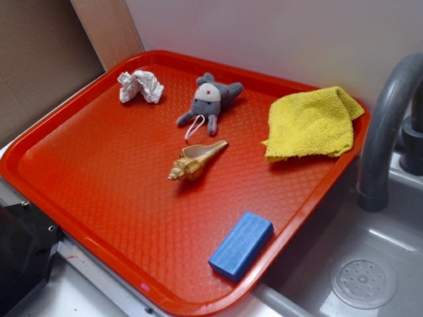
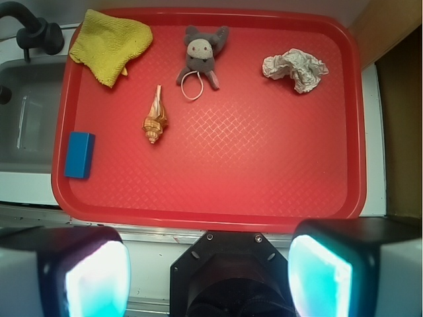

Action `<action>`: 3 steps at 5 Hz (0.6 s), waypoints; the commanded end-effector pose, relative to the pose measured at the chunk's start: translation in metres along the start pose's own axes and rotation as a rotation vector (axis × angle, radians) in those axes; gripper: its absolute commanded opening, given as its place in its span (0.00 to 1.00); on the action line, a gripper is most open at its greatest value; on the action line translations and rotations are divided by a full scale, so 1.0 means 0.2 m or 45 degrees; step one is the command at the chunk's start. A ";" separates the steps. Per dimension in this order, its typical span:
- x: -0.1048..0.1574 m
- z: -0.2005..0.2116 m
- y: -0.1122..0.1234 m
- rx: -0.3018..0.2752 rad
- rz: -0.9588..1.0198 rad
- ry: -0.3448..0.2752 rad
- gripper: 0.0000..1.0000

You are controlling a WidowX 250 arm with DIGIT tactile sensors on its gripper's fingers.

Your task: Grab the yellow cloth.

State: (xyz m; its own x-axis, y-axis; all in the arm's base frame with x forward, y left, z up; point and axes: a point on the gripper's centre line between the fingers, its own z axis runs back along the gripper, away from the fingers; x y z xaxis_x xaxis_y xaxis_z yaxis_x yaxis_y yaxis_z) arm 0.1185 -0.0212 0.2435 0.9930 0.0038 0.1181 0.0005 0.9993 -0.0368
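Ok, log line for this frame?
phase: pre-approach | gripper: open, high above tray | yellow cloth: untouched, tray corner by faucet

A rectangular red plastic tray (image 2: 264,191) with a diamond-textured floor fills most of the wrist view. A rumpled, folded bright yellow terry cloth (image 2: 109,45) lies in its far left corner, overlapping the rim. A small grey plush toy (image 2: 201,56) with a pale face and white loop lies at the middle of the far edge. A crumpled white paper wad (image 2: 294,69) sits toward the far right corner. A golden-brown spiral seashell (image 2: 155,117) lies left of centre. A blue rectangular block (image 2: 80,154) rests by the left edge. The gripper (image 2: 210,277) shows at the bottom, its fingers (image 2: 86,274) spread wide apart, holding nothing.
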 end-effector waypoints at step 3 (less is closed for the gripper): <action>0.44 -0.41 -0.38 0.041 -0.404 -0.168 1.00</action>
State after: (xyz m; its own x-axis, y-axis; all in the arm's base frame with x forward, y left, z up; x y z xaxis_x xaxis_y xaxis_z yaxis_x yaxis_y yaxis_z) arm 0.2148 -0.0944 0.1628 0.9318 -0.2994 0.2050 0.2945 0.9541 0.0548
